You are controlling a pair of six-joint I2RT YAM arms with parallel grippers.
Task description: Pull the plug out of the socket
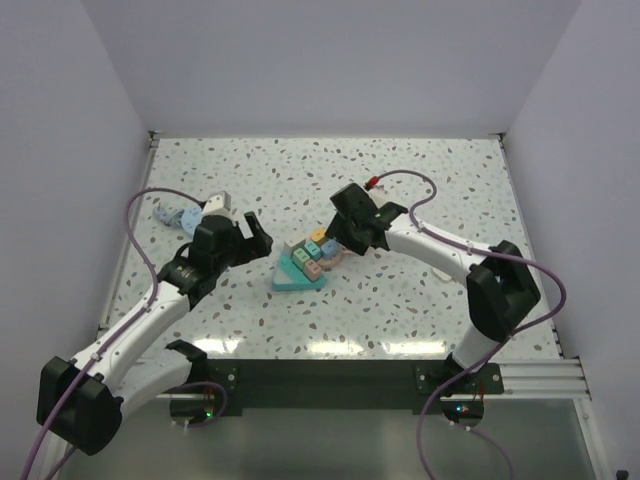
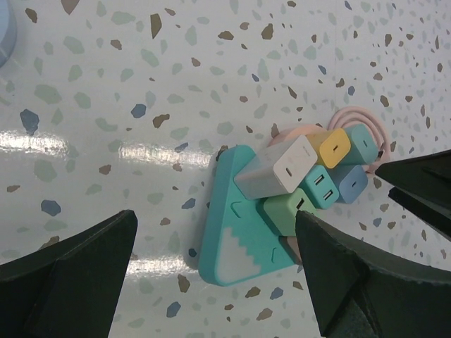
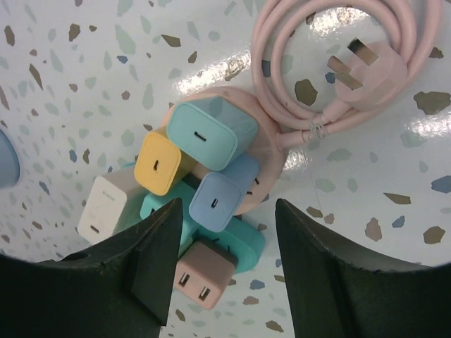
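A teal triangular socket (image 1: pixel 292 277) lies mid-table with several cube plugs in it, beside a round pink socket (image 3: pixel 271 151). In the left wrist view the teal socket (image 2: pixel 239 239) carries a white plug (image 2: pixel 278 167), a green plug (image 2: pixel 289 211) and a teal plug (image 2: pixel 320 186). In the right wrist view a teal plug (image 3: pixel 211 134), a yellow plug (image 3: pixel 163 162) and a blue plug (image 3: pixel 222 197) stand on the pink socket, and a pinkish-brown plug (image 3: pixel 204 274) sits on the teal socket (image 3: pixel 243 243). My left gripper (image 2: pixel 215 267) is open to the left of the teal socket. My right gripper (image 3: pixel 229 246) is open above the blue and brown plugs.
A coiled pink cable (image 3: pixel 338 42) with its own pink wall plug (image 3: pixel 370 70) lies beside the round socket. A light blue object (image 1: pixel 180 215) sits at the back left. A red-tipped cable (image 1: pixel 372 182) runs behind my right arm.
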